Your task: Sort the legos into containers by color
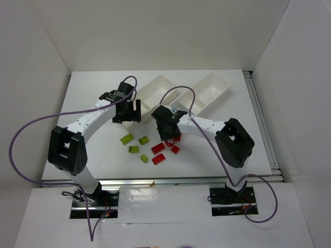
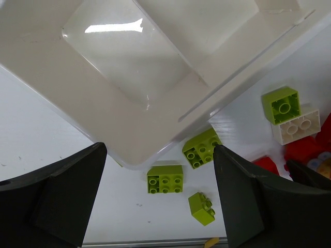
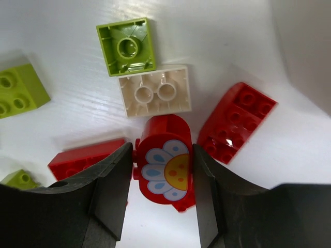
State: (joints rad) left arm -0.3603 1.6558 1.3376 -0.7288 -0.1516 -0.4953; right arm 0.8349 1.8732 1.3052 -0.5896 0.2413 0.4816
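Observation:
My right gripper (image 3: 163,155) is shut on a red lego printed with a white and yellow flower (image 3: 166,168), low among the loose legos; in the top view it (image 1: 169,133) is at mid table. Around it lie an upturned green lego (image 3: 126,46), an upturned beige lego (image 3: 155,92) and three red legos (image 3: 236,121) (image 3: 85,157). My left gripper (image 2: 158,168) is open and empty over the near corner of the left container (image 2: 129,67). Green legos (image 2: 165,179) (image 2: 201,148) (image 2: 201,208) lie below it.
Two white divided containers (image 1: 155,90) (image 1: 209,92) stand side by side, angled, at the back. Green legos (image 1: 134,149) lie left of the red ones (image 1: 158,159) toward the front. White walls enclose the table on three sides.

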